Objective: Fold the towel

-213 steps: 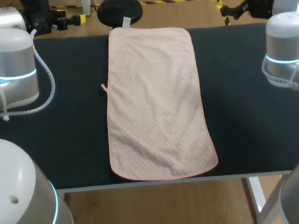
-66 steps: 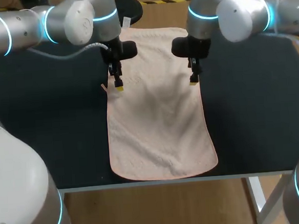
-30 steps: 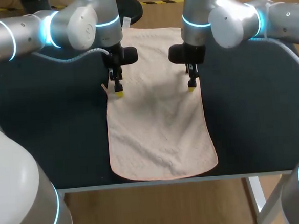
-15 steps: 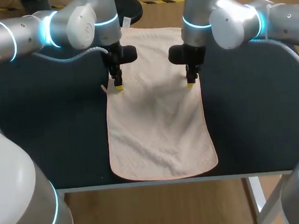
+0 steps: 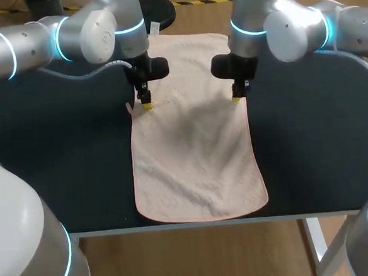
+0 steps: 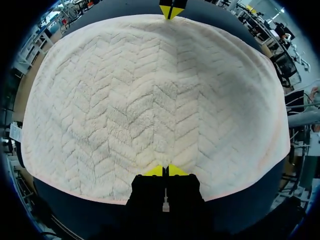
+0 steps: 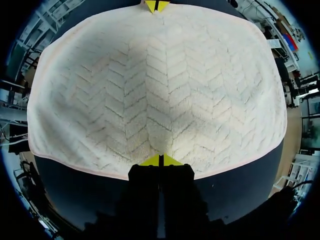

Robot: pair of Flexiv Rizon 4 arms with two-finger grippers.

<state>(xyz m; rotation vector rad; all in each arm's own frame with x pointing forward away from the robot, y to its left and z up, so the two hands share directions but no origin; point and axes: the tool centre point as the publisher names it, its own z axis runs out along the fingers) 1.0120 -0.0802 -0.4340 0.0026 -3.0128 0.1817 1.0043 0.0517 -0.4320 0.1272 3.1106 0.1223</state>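
Note:
A pale pink towel [image 5: 197, 149] lies flat and lengthwise on the black table [image 5: 310, 142], from its far edge to its front edge. My left gripper [image 5: 147, 105] is at the towel's left edge, about halfway along, with its yellow tips pressed together on a pinch of cloth [image 6: 164, 171]. My right gripper [image 5: 237, 98] is shut at the right edge directly opposite [image 7: 160, 161]. In each wrist view the towel [image 6: 160, 100] [image 7: 160, 90] spreads ahead of the fingers, creases run from the tips, and my other gripper shows at the opposite edge.
A small loop tag [image 5: 128, 108] sticks out of the towel's left edge beside the left gripper. A white label [image 5: 155, 27] sits at the towel's far end. Bare black tabletop lies on both sides of the towel.
Both grippers have gone from open to shut, at the towel's side edges. Their tips now sit slightly higher in the head view than a second ago.

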